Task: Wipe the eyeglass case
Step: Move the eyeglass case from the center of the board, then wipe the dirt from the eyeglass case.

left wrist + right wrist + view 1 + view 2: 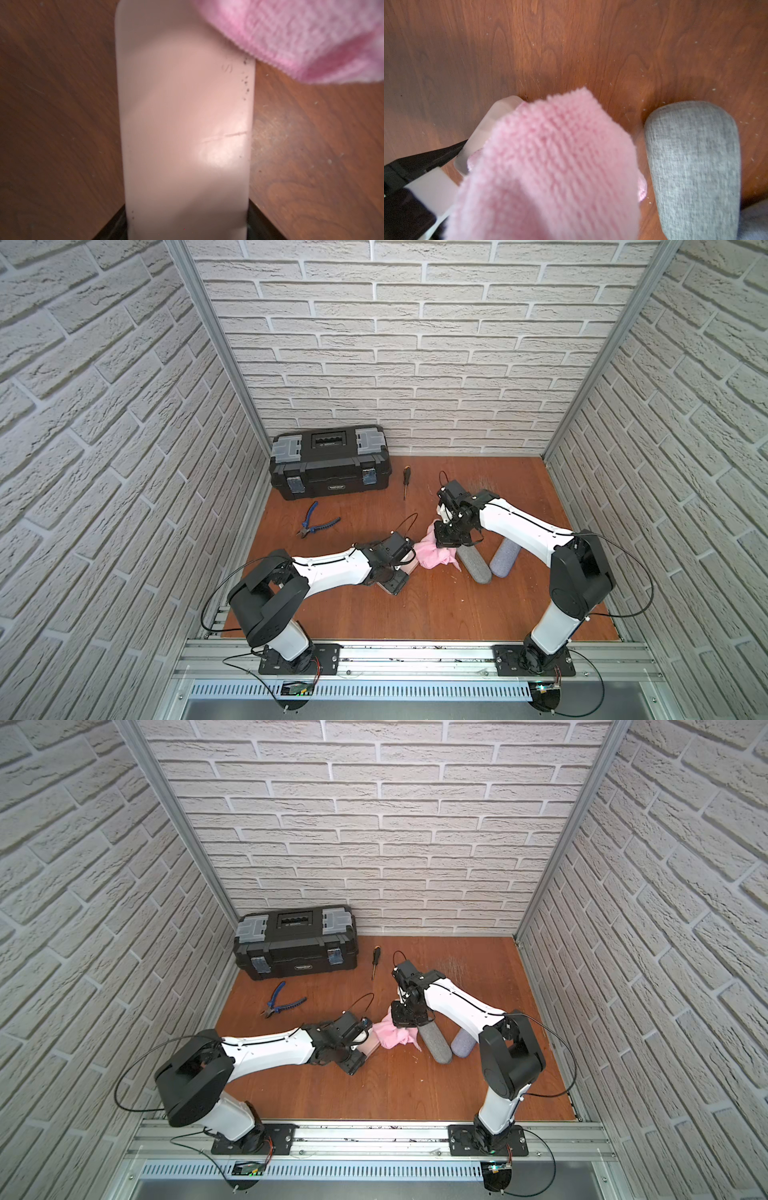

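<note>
Wooden table inside white brick-pattern walls; we take the black toolbox as reference. Well in front of the toolbox, off its right end, we log the right gripper pinched on the pink cloth. The cloth drapes over one end of the pale pink eyeglass case, which lies flat. The left gripper straddles the case's long sides.

The worktop carried one black toolbox, one screwdriver, one pair of pliers and one pink cloth. Eyeglass cases apparently numbered three: one pale pink case, one grey case and one bluish-grey case, partly hidden.
</note>
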Robot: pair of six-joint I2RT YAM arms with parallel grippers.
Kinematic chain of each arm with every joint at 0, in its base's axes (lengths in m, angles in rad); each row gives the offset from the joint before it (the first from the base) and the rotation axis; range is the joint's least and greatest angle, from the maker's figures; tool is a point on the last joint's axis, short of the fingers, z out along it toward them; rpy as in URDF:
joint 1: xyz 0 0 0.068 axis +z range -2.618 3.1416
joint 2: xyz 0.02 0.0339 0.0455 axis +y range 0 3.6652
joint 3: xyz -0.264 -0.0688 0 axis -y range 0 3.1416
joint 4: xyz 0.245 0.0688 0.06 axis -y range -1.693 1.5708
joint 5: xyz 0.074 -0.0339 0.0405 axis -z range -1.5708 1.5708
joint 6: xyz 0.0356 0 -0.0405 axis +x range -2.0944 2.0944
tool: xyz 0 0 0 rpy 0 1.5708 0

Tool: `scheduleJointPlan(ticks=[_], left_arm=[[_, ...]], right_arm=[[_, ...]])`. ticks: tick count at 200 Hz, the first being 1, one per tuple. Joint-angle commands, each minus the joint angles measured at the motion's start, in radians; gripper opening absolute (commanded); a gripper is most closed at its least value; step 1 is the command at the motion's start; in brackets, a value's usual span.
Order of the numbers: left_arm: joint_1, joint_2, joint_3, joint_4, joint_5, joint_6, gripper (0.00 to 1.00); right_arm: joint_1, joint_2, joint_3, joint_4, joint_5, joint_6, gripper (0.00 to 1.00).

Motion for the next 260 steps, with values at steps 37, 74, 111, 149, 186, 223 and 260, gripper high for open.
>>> scheduleJointPlan(ticks=[37,74,111,149,186,223,260], left_arm=[[-0.100,-0.047,-0.096,0.093,-0.102,-0.069,0.79],[-0.104,-0.138,-0.186,0.194,-0.170,-0.059,0.66],[-0.105,-0.214,-0.267,0.313,-0.166,-0.039,0.50],[-0.110,-0.234,-0.312,0.368,-0.150,-0.040,0.47],[-0.136,-0.214,-0.320,0.368,-0.184,-0.051,0.41],[-0.158,-0.218,-0.335,0.379,-0.226,-0.075,0.41],[-0.172,-0.248,-0.345,0.378,-0.260,-0.084,0.41]], right_arm=[[0.019,-0.084,-0.005,-0.047,0.054,-0.002,0.02],[0.103,0.001,0.000,0.022,-0.018,0.084,0.02],[0.188,0.093,-0.023,0.183,-0.184,0.224,0.02],[0.125,0.242,0.064,0.047,-0.042,0.113,0.02],[0.110,0.183,0.221,-0.156,0.508,-0.022,0.02],[0.163,0.077,0.152,-0.079,0.091,0.077,0.02],[0.200,0.119,-0.053,0.292,-0.316,0.343,0.02]])
